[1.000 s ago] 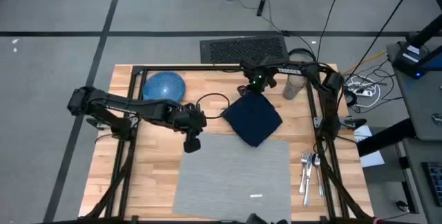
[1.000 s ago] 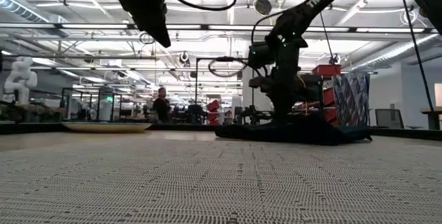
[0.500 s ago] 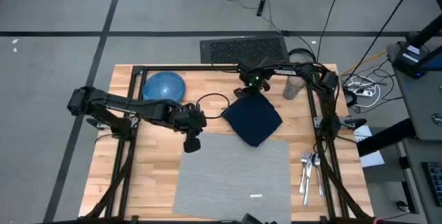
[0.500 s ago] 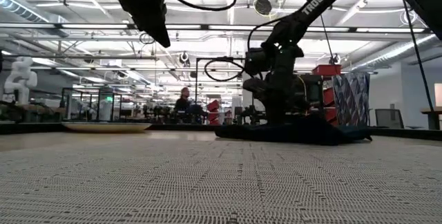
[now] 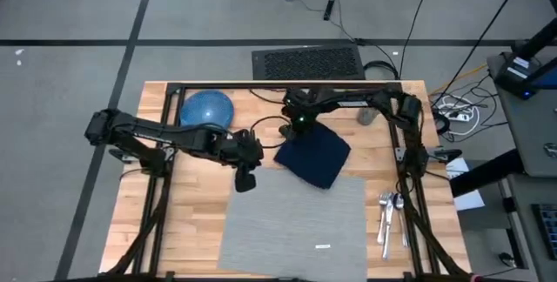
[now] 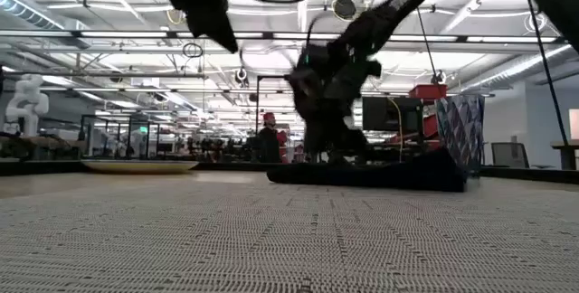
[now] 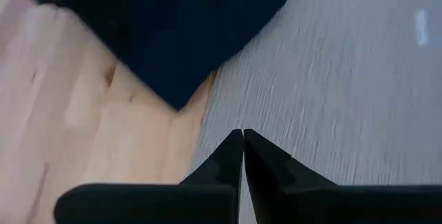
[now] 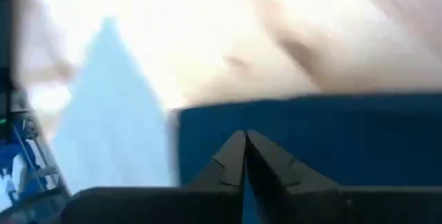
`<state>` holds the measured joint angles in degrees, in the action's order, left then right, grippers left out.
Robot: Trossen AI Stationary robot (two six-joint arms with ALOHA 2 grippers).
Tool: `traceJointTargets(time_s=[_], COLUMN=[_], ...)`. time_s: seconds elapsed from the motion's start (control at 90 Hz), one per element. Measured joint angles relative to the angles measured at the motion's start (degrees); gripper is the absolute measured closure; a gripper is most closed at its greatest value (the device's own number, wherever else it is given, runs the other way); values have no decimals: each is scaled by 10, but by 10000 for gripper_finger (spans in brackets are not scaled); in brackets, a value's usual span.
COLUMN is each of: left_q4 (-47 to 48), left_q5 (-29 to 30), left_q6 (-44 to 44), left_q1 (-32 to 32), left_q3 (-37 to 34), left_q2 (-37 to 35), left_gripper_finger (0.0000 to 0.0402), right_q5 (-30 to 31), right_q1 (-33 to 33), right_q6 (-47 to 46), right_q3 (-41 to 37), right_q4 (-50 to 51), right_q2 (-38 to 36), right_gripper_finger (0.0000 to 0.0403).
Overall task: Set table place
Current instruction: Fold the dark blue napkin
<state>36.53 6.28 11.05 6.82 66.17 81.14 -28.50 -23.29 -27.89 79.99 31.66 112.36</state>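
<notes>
Placemat (image 5: pixel 294 217), the light-grey rectangle, lies flat on the table (image 5: pixel 193 230) near its front edge, so the base of the setting is down. Little else has joined it. The navy napkin (image 5: pixel 313 155) sits mostly on bare wood just beyond the placemat's far edge, one corner overlapping that edge. The blue dish (image 5: pixel 207 108) rests well beyond the placemat, toward the table's far left corner. The cutlery (image 5: pixel 387 215) lies just beside the placemat's right edge, and a small cup (image 5: pixel 366 116) stands well beyond the placemat's far right corner. By my reading, dish, napkin, cutlery and cup are all left to place.

Stretched across the table's far side, the right arm has its claw (image 5: pixel 292 125) at the napkin's far left corner; its wrist view shows the fingers pressed together with navy cloth right at the tips, though I cannot tell whether any cloth is pinched. The left arm reaches in from the left, its claw (image 5: pixel 245 180) empty, fingers together, hovering at the placemat's far left corner.
</notes>
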Motion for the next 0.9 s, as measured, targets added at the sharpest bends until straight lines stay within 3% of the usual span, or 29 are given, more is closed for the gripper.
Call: traceJointTargets(time_s=[0.122, 0.244, 0.5, 0.656, 0.9], left_q4=[-61, -101, -154, -168, -178], left_q5=[-8, -59, -142, -185, -203], left_q6=[-43, -61, -74, -78, -101], left_q1=[-13, -39, -103, -137, -172], left_q3=[1, 1, 0, 0, 0], left_q2=[10, 49, 146, 179, 190], left_gripper_finger=[402, 402, 402, 402, 402], right_q5=[123, 244, 376, 392, 406], right_q1=[25, 58, 127, 171, 249], right_q6=[21, 39, 5, -57, -156], right_q3=[0, 0, -3, -54, -152], right_q4=[88, 192, 281, 282, 243], right_q2=[-67, -135, -245, -319, -430], right_gripper_finger=[403, 403, 403, 403, 403])
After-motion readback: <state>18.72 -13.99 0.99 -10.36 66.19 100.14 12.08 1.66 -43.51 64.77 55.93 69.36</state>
